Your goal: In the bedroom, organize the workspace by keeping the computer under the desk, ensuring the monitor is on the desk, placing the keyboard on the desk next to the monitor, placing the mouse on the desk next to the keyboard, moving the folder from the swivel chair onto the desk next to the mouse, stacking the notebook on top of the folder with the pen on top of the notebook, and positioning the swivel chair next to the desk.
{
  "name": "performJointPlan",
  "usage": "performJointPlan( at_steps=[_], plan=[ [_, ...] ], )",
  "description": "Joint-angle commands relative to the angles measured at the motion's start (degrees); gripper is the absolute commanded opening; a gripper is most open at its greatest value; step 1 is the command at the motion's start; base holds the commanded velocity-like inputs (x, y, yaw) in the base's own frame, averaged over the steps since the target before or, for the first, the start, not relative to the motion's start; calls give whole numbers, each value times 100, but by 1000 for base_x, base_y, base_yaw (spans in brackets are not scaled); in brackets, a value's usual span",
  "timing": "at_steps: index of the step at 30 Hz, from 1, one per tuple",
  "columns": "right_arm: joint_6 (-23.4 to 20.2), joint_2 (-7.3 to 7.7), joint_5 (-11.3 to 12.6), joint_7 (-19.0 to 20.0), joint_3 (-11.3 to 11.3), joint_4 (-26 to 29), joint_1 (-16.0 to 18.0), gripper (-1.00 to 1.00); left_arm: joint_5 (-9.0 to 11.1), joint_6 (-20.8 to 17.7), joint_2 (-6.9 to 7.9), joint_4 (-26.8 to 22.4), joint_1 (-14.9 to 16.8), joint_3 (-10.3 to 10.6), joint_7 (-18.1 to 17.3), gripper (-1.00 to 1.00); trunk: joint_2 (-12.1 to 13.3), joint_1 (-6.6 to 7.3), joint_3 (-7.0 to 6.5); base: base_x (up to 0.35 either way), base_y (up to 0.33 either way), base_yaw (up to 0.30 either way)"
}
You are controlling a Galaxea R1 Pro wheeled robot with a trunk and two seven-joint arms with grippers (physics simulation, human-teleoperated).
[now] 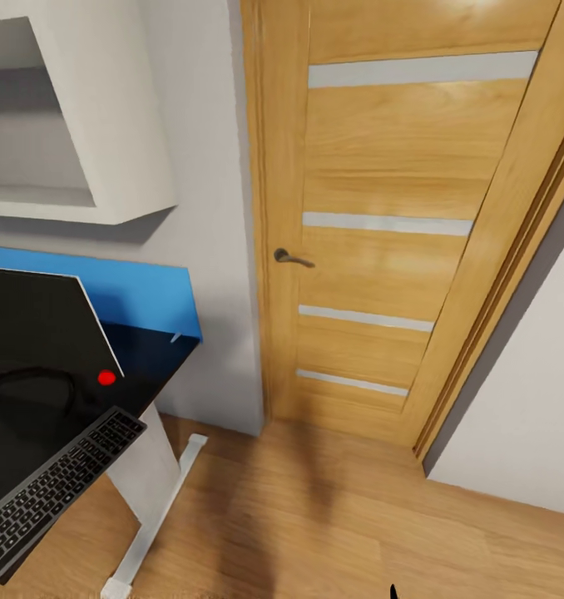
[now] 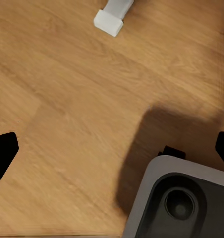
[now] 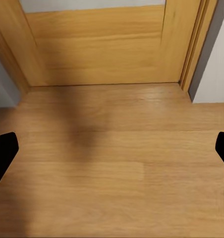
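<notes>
The keyboard [image 1: 53, 491] lies on the desk [image 1: 161, 353] at the robot's left, long axis slanting away, nearer the left arm; both grippers open and empty.

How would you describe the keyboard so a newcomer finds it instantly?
Start at the wooden door and look toward the robot's left to the blue-edged desk. The keyboard lies at the desk's near edge, in front of the black monitor with a red dot. It is the flat dark slab with rows of keys.
</notes>
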State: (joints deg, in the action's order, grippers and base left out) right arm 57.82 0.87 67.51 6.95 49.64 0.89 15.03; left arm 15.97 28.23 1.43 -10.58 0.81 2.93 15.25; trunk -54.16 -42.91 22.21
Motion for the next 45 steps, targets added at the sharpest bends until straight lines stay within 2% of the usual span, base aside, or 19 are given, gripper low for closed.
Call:
performJointPlan(
  at_steps=[1, 45],
  plan=[
    [9, 2, 61, 60, 6, 2, 0, 100, 29, 16, 0, 3, 5, 33, 21, 100, -4, 0, 10, 0, 0, 249],
    [-183, 9, 62, 53, -7, -10, 0, 100, 21, -1, -11, 12, 5, 41, 22, 100, -4, 0, 179, 0, 0, 255]
  ],
)
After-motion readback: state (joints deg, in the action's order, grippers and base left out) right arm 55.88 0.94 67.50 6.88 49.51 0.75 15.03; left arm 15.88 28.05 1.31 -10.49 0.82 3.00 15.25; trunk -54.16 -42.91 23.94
